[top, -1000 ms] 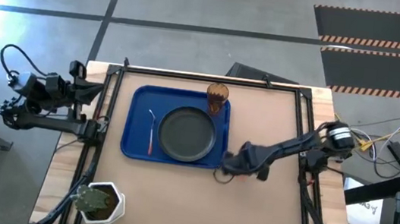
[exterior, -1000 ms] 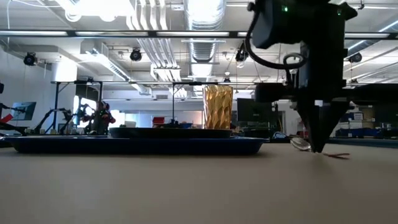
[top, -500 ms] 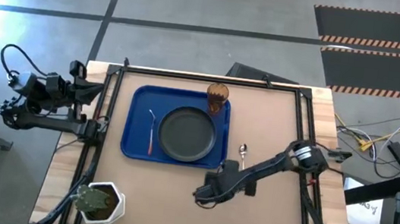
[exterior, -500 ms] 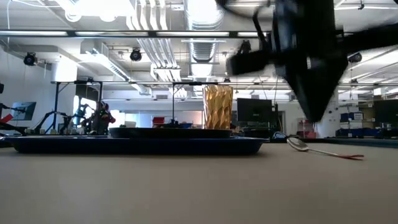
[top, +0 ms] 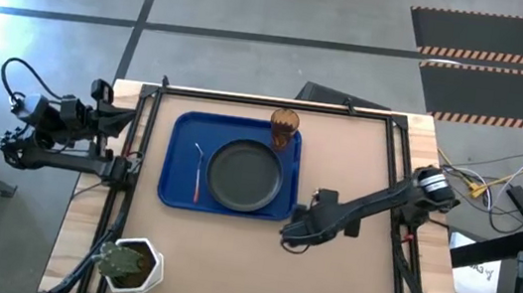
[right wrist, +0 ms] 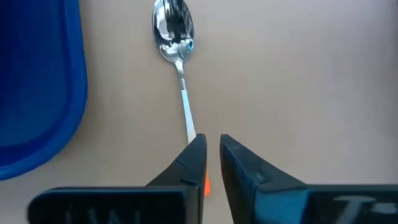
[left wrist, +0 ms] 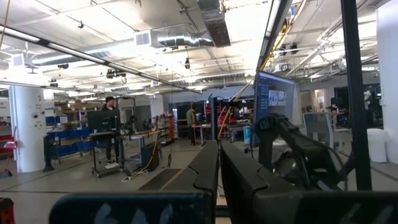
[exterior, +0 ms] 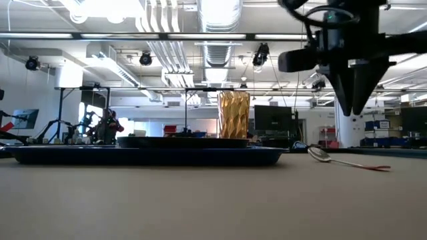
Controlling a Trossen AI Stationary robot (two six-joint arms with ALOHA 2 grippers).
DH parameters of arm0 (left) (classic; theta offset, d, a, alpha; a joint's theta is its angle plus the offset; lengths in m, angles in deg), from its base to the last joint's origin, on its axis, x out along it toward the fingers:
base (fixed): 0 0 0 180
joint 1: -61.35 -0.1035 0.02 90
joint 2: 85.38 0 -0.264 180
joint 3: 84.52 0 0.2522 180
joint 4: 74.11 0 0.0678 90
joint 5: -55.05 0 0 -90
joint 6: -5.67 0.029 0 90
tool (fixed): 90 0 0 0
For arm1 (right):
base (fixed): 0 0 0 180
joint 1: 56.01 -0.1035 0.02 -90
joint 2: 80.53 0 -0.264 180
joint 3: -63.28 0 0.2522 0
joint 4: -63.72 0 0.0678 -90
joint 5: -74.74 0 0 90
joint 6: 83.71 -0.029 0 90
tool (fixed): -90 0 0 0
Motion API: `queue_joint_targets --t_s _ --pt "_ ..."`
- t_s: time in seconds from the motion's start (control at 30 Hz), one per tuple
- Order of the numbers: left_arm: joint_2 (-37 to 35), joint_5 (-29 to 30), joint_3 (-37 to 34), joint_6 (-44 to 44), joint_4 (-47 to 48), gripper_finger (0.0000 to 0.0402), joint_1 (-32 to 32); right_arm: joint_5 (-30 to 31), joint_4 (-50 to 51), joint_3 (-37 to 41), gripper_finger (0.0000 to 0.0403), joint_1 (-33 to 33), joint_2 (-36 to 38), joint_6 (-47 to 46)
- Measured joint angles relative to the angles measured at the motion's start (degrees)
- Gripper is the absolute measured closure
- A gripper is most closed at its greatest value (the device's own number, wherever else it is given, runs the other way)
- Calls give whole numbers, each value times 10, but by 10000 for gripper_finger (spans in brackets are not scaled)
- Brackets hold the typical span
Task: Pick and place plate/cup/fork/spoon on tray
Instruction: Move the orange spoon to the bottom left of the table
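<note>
Down to the spoon (right wrist: 177,68) as the last bit to sort, by the look of it. In the right wrist view, seeing it flat on bare tabletop, upper middle of frame: bowl toward the top, thin metal neck running down to an orange handle that peeks out between the dark fingers. Sits just beside the rim of the blue tray (top: 184,127), not touching afaict. In the low view, spotting it low at right of frame, w/ the right gripper (exterior: 353,110) hanging above it and clear of it. Reading those jaws as basically closed, only a sliver of gap, gripping nothing.

In the high view, finding the rest on the tray: plate (top: 245,175) centre-right, cup (top: 284,126) at the upper right corner, fork (top: 197,171) left of the plate.

Handling-wise, guessing light, stiff, and pretty slick on the metal part. Would grab at the orange handle tbh, prob fatter and grippier than that skinny neck. Needs opening up first, then dropping straight down w/ one finger each side of the handle. Lies so low that the tips prob have to nearly scrape the table. Could easily skate sideways or pivot on the bowl if pinched off-centre.

Ignoring the left gripper (left wrist: 217,155) for now: parked off the table edge at far left of the high view, jaws closed on nothing.
</note>
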State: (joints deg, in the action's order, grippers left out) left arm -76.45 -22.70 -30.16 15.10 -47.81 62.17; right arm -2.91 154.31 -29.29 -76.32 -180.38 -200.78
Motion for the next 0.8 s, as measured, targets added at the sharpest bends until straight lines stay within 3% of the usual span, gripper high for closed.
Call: queue_joint_targets --t_s 0.17,0.4,0.8 --pt "0 0 0 0 0 402 0 17 -113 96 320 2 47 -4" --pt "0 0 0 -1 0 402 0 17 -188 173 273 10 65 -8" --pt "0 0 0 -1 0 402 0 25 -324 241 253 48 60 29"
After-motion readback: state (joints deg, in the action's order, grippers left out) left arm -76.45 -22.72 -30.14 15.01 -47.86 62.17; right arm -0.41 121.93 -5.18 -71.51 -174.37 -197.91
